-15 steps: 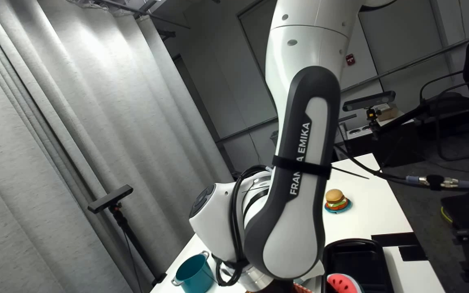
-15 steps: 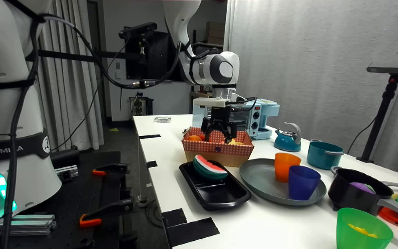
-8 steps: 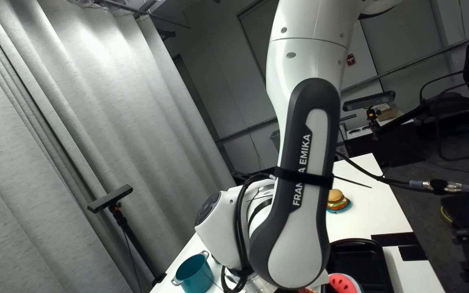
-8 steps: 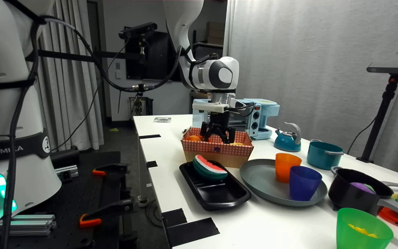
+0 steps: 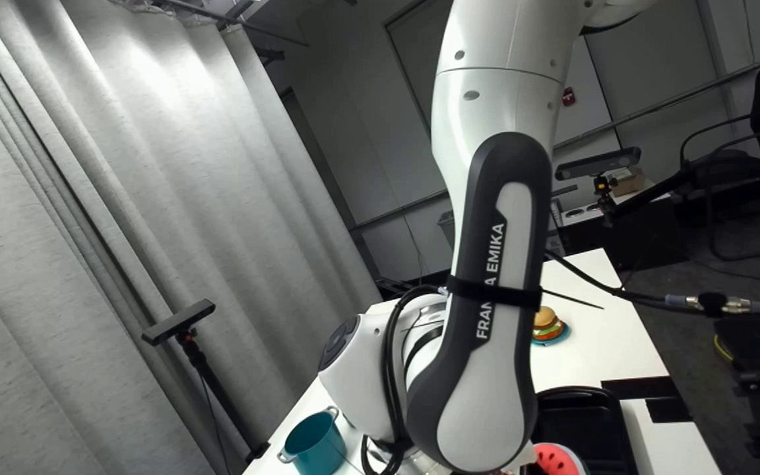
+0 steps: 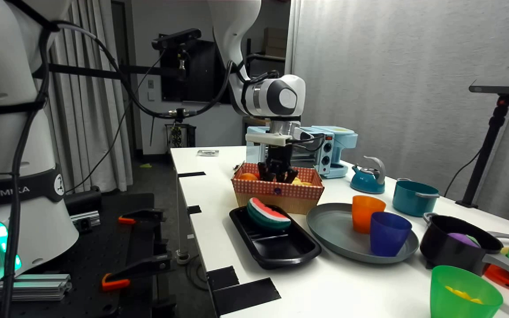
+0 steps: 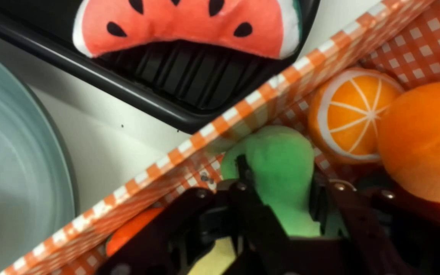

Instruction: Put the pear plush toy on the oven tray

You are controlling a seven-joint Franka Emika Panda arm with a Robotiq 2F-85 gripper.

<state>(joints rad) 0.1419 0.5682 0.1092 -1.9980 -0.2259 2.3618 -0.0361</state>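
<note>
Gripper (image 6: 279, 179) pinching the pear plush toy (image 7: 283, 168) inside the basket (image 7: 151, 173)

Spread a second ago, the fingers (image 7: 246, 172) have drawn together and come lower between the basket walls. In the wrist view one lies against each side of the green pear, some of the cloth showing past the finger nearer the rim, so the toy looks pinched; how firm the hold is cannot be told. The arm (image 5: 485, 396) hides all of this in an exterior view.

For the task, that likely turns reaching into holding: the pear is still in the basket, and the lift, the carry over the wall and the setting down all look yet to come.

Around the grip, an orange half (image 7: 351, 118) and a round orange toy (image 7: 426, 141) lie just beside the pear, and a yellow piece (image 7: 215, 258) shows among the fingers. The pear sits close to the checked wall, so a straight rise before any sideways move seems wise; soft cloth could catch on the edge or twist in the hold.

Farther out, just beyond that wall, is the oven tray (image 6: 276, 247), the goal. A watermelon slice (image 6: 267, 215) lies in the end nearer the basket, unmoved over the same second, so the farther end looks the better landing spot. A grey plate (image 6: 338, 234) stands near the tray.
</note>
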